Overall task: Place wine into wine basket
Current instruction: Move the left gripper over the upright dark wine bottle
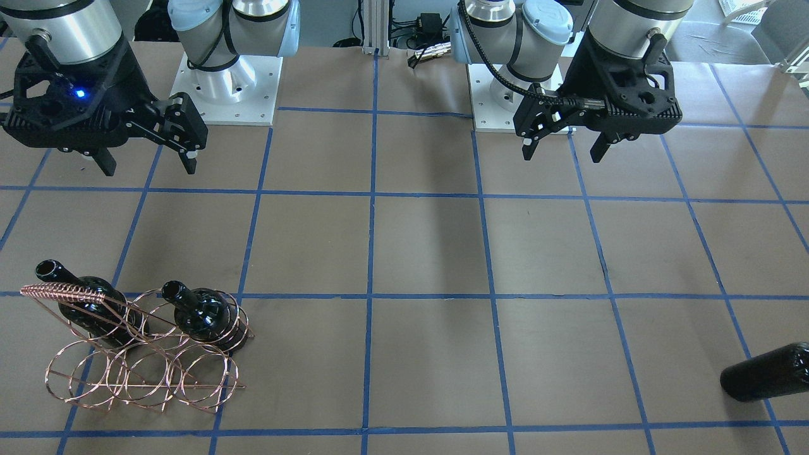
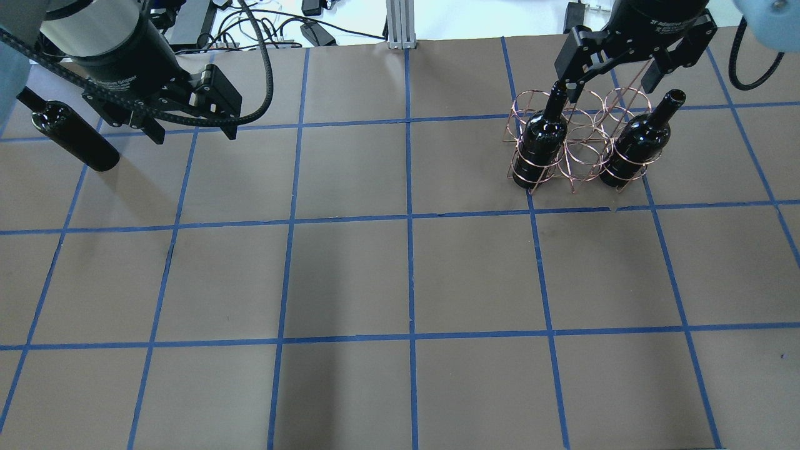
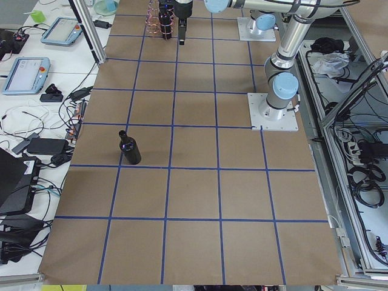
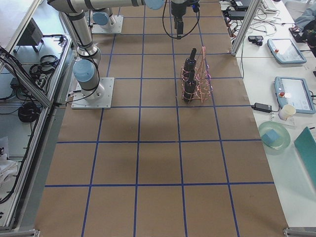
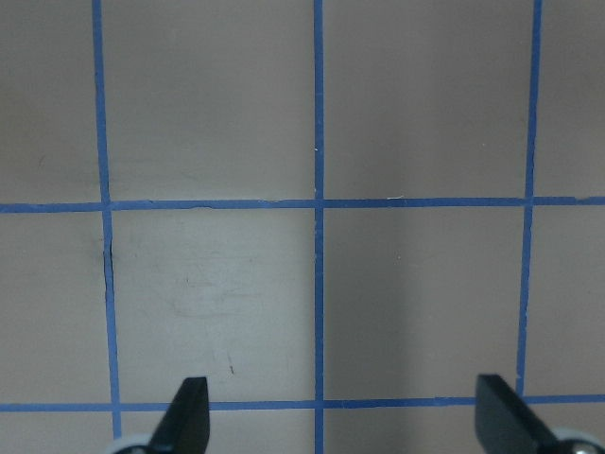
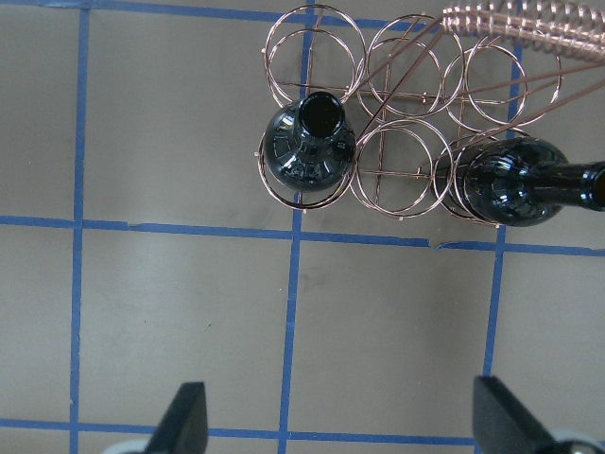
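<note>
The copper wire wine basket (image 1: 63, 292) stands at the far right of the table and also shows in the overhead view (image 2: 581, 154). Two black wine bottles (image 2: 540, 140) (image 2: 637, 144) stand upright in its near end rings; the ring between them holds nothing. A third black bottle (image 2: 75, 134) stands upright and alone at the far left, and shows in the front view (image 1: 768, 373). My right gripper (image 2: 604, 84) hangs open and empty above the basket (image 6: 520, 21). My left gripper (image 2: 194, 134) is open and empty, high, just right of the lone bottle.
The table is brown with a blue tape grid. The two arm bases (image 1: 227, 82) (image 1: 512, 95) sit on my side. Beyond the far edge lie cables, and a post (image 2: 400, 25) stands at its middle. Tablets (image 3: 24, 73) and a bowl (image 4: 274, 136) lie on the operators' benches.
</note>
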Robot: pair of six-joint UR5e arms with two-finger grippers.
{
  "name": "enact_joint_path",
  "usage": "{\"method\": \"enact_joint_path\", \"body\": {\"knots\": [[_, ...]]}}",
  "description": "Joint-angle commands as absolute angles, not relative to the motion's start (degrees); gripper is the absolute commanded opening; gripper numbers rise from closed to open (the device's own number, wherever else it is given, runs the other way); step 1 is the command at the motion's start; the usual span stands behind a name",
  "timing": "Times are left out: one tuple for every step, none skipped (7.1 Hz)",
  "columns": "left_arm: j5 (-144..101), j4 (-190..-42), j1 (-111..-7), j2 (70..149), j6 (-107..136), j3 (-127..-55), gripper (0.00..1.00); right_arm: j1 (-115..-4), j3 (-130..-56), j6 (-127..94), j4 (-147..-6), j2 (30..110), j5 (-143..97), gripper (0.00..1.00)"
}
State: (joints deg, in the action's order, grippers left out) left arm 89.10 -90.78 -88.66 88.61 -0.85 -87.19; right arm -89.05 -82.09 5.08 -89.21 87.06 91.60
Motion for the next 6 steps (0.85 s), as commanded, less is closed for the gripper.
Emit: {"method": "enact_joint_path", "body": {"knots": [[89.0, -90.6, -88.6, 88.8, -0.9, -87.2, 1.00, -89.3, -82.1, 4.7, -89.2, 87.2, 91.3, 1.00], [88.9, -90.5, -87.8, 88.8, -3.7, -86.9, 1.00, -89.2, -82.1, 4.7, -88.9, 87.1, 91.2, 1.00], [88.7, -90.4, -83.5, 89.1, -13.4, -86.7, 1.00, -89.2, -82.1, 4.7, -89.0, 87.0, 91.2, 1.00], [88.1, -90.6, -76.9, 89.2, -18.5, -86.2, 1.00, -89.2, -82.1, 4.7, -89.0, 87.2, 91.2, 1.00], [88.5, -90.4, -70.7, 90.2, -22.4, -85.7, 1.00, -89.2, -82.1, 4.7, -88.8, 87.1, 91.2, 1.00], [88.3, -90.1, -65.2, 91.7, -27.5, -84.5, 1.00, -89.0, -82.1, 4.7, -88.8, 87.1, 91.4, 1.00]]}}
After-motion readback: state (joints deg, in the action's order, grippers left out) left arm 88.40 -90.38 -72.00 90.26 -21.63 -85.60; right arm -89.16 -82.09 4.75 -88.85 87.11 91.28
